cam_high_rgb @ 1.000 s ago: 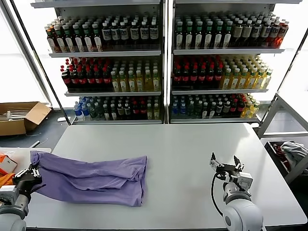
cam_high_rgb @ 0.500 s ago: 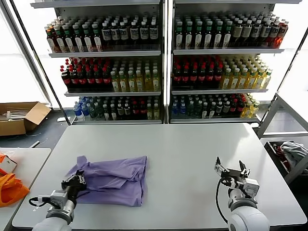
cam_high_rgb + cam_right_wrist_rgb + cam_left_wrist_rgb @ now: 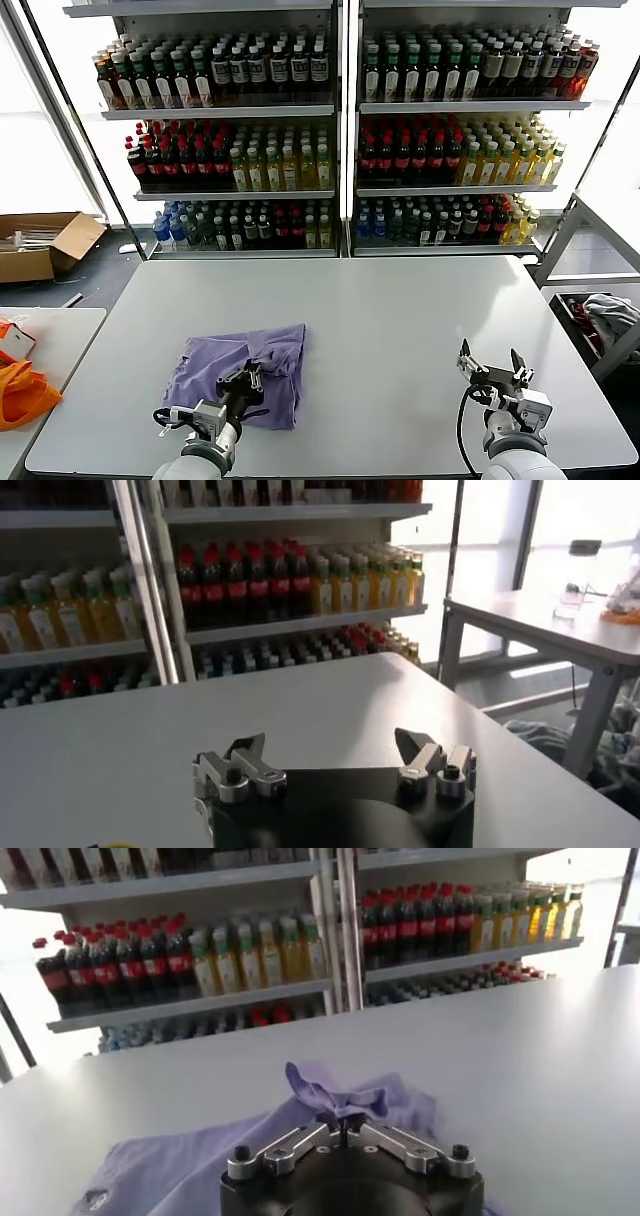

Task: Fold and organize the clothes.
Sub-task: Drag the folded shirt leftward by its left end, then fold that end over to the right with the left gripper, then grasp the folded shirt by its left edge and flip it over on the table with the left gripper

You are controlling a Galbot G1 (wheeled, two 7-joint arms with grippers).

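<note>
The lavender T-shirt [image 3: 240, 372] lies bunched and partly folded on the white table [image 3: 400, 320], left of centre near the front edge. My left gripper [image 3: 250, 377] sits over the shirt's middle, shut on a pinched fold of the fabric. In the left wrist view the jaws [image 3: 344, 1118] are closed on a raised purple tuft of the T-shirt [image 3: 330, 1091]. My right gripper [image 3: 492, 365] is open and empty, low over the table's front right. The right wrist view shows its jaws [image 3: 330, 750] wide apart over bare table.
Drink shelves [image 3: 340, 130] stand behind the table. An orange fabric item [image 3: 25, 390] lies on a side table at the left. A cardboard box [image 3: 40, 243] is on the floor far left. A grey-white bundle [image 3: 610, 315] sits at the right.
My left gripper has carried the shirt's left end rightward across the shirt, folding it over into a narrower bundle. My right gripper has shifted slightly right and nearer, still open.
</note>
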